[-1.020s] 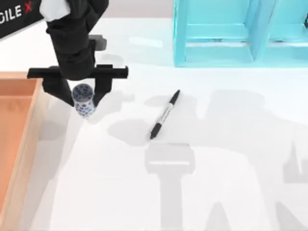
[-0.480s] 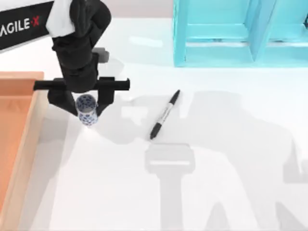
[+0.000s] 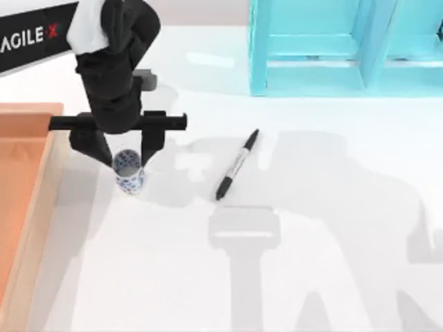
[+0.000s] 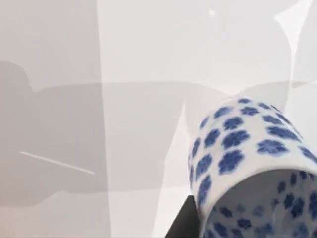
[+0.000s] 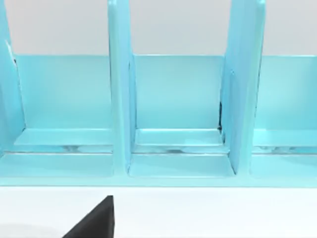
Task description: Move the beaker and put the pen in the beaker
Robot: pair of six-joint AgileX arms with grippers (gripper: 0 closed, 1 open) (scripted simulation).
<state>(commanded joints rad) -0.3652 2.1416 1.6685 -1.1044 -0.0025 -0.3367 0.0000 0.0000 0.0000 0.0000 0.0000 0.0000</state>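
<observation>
Top view, step in hand: the small white cylindrical beaker with blue speckles (image 3: pixel 129 171) is judged to be at its release; the fingers should open clear of it now that its base is seated on the white table (image 3: pixel 311 277).
Top view, left gripper: the black two-finger left gripper (image 3: pixel 124 153) is opening and has let go of the beaker, one finger seen on each side of it.
Top view, beaker: standing on the table, directly under the gripper body, mouth up.
Top view, pen: the slim marker with black cap and grey-white barrel (image 3: pixel 237 164) lies flat, well apart from the gripper, on the side away from the orange tray (image 3: pixel 28 200).
Left wrist view, beaker: seen close against the gripper (image 4: pixel 233 168), with one dark finger (image 4: pixel 184 223) touching its wall.
Right wrist view, right arm: parked facing the turquoise compartment rack (image 5: pixel 173 114); whether its fingers are open cannot be told.
</observation>
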